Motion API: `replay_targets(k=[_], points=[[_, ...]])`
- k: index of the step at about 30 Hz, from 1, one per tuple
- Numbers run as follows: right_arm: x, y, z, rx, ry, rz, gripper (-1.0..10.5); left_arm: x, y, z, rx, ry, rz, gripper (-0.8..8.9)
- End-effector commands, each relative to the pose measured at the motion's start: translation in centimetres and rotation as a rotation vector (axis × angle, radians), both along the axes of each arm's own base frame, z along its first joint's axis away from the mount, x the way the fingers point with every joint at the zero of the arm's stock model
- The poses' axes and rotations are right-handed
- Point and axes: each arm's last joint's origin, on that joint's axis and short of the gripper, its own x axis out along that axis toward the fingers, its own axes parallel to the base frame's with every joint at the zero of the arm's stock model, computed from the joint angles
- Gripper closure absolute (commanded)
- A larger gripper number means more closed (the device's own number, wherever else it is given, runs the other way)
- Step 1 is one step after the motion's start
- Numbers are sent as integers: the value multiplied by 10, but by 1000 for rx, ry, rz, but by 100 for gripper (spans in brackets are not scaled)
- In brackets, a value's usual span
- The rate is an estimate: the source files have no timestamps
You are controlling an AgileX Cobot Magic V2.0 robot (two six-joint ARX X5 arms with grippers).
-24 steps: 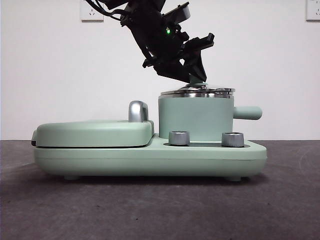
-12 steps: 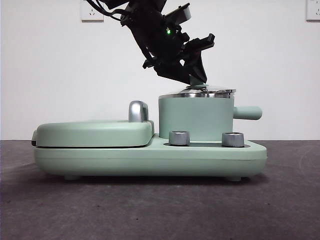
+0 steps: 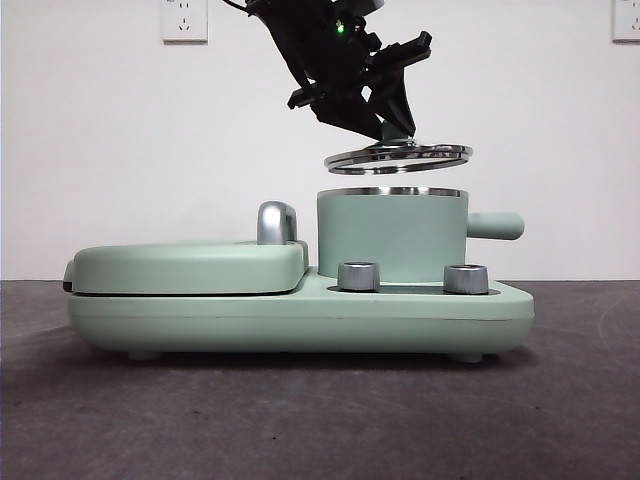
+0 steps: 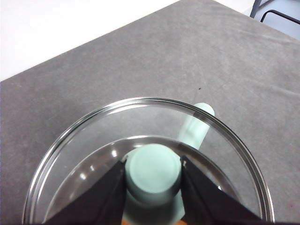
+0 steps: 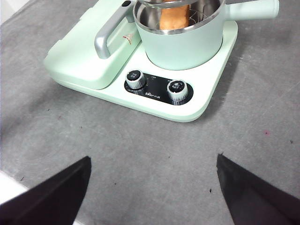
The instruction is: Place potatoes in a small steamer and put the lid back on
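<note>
Right wrist view cuts off the potato (image 5: 174,16) inside the steamer (image 5: 183,44).

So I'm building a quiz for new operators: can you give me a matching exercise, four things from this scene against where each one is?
Things:
1. lid
2. potato
3. left hand
4. right hand

Places:
A. inside the small steamer
B. held in the air above the steamer, a gap below it
C. shut on the lid's knob
D. open above bare table, in front of the cooker's two dials

Pairs: 1-B, 2-A, 3-C, 4-D
</note>
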Motion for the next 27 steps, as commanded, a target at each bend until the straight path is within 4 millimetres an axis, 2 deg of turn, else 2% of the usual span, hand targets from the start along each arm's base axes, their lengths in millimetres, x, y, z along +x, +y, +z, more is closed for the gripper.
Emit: replay_targets(k=[1, 27], points=[[0, 0, 3, 18, -7, 3, 520, 0, -5, 2, 8, -2, -9, 734], [0, 0, 3, 17, -7, 3, 520, 5, -9, -13, 36, 29, -10, 734]])
